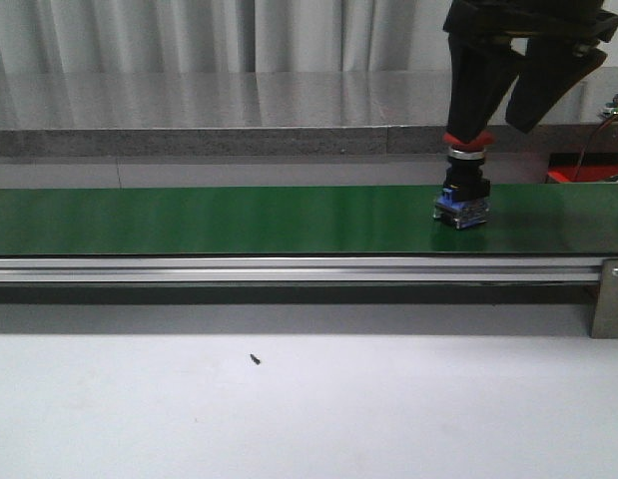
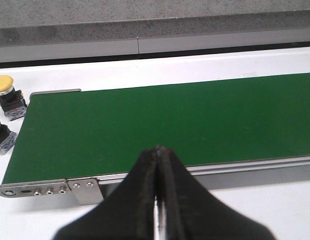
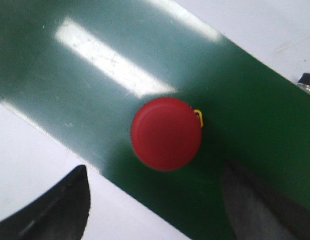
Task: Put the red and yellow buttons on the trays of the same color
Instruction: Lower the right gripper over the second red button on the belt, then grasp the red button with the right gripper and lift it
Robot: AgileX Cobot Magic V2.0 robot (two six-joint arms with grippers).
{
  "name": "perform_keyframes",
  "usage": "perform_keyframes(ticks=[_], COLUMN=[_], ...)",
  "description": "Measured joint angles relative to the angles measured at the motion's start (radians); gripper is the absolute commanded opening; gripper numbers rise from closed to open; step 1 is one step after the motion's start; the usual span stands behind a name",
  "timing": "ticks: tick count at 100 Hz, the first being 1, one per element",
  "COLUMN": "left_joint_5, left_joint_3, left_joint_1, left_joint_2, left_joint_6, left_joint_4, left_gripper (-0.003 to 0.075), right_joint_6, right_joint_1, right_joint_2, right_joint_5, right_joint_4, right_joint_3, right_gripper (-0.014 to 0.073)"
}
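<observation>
The right gripper [image 1: 500, 128] hangs with its fingers spread apart just above the red button [image 1: 463, 187], which stands upright on the green conveyor belt [image 1: 239, 220], while the left gripper [image 2: 158, 150], fingers pressed together and empty, hovers well away from two yellow buttons [image 2: 5, 91] beside the belt's end.

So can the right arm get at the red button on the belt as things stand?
Probably yes. The right claw hangs open directly above the red button, which stands upright on the green belt, with nothing between them.
</observation>
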Motion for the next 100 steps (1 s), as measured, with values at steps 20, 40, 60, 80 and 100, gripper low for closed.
perform_keyframes(ticks=[20,40,60,80,100], left_joint_5=[0.0,0.0,0.0,0.0,0.0], left_joint_3=[0.0,0.0,0.0,0.0,0.0], left_joint_1=[0.0,0.0,0.0,0.0,0.0], left_joint_2=[0.0,0.0,0.0,0.0,0.0], left_joint_6=[0.002,0.002,0.002,0.002,0.002], left_joint_4=[0.0,0.0,0.0,0.0,0.0], left_gripper=[-0.002,-0.002,-0.002,-0.002,-0.002], right_joint_6=[0.0,0.0,0.012,0.023,0.027], right_joint_1=[0.0,0.0,-0.004,-0.041,-0.181], right_joint_2=[0.07,0.118,0.119,0.12,0.12], right_joint_5=[-0.06,-0.075,-0.052,0.061,0.109], right_joint_4=[-0.031,-0.055,-0.079,-0.07,-0.07], right_joint_3=[0.0,0.0,-0.011,-0.103,-0.282], right_gripper=[0.0538,0.0344,0.0206,0.0206,0.0206])
